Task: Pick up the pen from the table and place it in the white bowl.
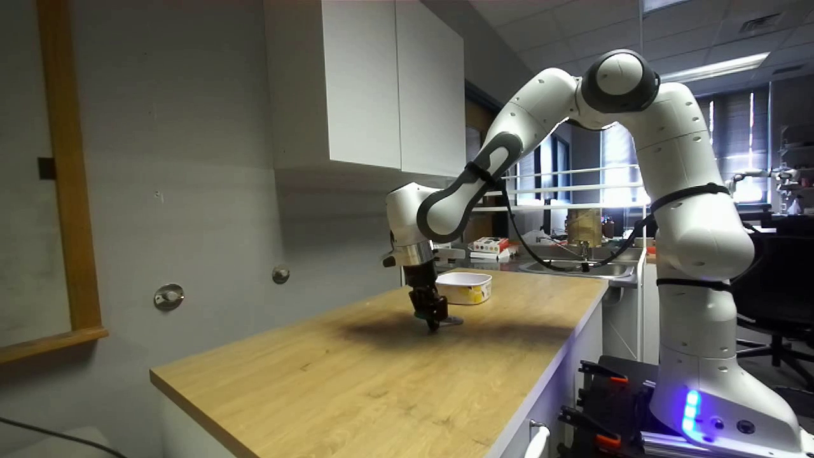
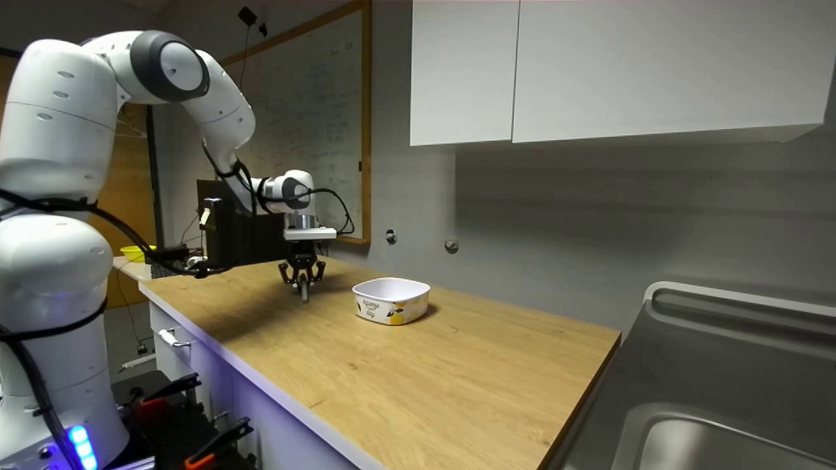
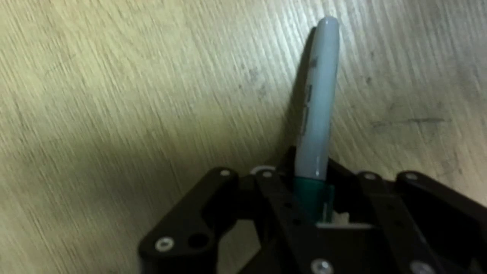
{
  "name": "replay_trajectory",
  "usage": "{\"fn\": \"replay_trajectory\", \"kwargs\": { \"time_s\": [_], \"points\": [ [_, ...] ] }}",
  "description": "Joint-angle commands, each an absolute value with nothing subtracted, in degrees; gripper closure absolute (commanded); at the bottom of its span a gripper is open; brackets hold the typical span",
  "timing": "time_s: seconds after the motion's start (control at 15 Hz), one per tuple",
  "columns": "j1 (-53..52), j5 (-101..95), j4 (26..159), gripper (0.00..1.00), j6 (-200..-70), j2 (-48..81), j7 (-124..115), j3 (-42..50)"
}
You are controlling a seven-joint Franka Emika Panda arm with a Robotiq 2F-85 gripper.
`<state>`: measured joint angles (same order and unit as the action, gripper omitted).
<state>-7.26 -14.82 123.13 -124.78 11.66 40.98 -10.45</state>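
In the wrist view the fingers (image 3: 342, 180) are closed on the pen (image 3: 319, 118), pinching it at its green cap (image 3: 312, 194). From the grip the grey barrel (image 3: 321, 91) runs toward twelve o'clock, the top of the view, leaning slightly to one. Small print along the barrel is too blurred to read. In both exterior views the fingers point down toward six o'clock. In an exterior view the grey end (image 1: 453, 320) of the pen shows at the three o'clock side of the fingers. The pen is either touching the table (image 2: 457, 378) or just over it; which of the two cannot be determined. It is outside the white bowl (image 2: 392, 312), which stands upright on the table, near the fingers and apart from them, just past three o'clock of them in an exterior view. The bowl is low-sided with rounded corners, its side printed with yellow fruit and dark lettering. The robot arm (image 1: 690, 152) arches over the table from a base (image 1: 725, 394) at about four o'clock in an exterior view, with a strip of blue light (image 1: 691, 410) on the base. White cabinets (image 2: 620, 65) are mounted on the grey wall (image 2: 548, 215) between one and two o'clock in an exterior view, and a metal sink (image 2: 705, 447) is at four o'clock there.
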Motion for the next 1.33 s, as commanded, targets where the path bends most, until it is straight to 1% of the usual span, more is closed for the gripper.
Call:
{"fn": "replay_trajectory", "kwargs": {
  "time_s": [0.0,0.47,0.87,1.27],
  "points": [
    [-7.43,-15.28,122.98,0.91,-124.65,12.50,40.28,-10.21],
    [-7.43,-20.73,125.79,0.92,-122.66,7.25,33.65,-8.78],
    [-6.69,-25.23,127.89,0.91,-118.04,0.63,28.46,-7.03],
    [-6.44,-28.06,128.18,0.91,-116.08,-0.59,26.32,-6.75]
  ]
}}
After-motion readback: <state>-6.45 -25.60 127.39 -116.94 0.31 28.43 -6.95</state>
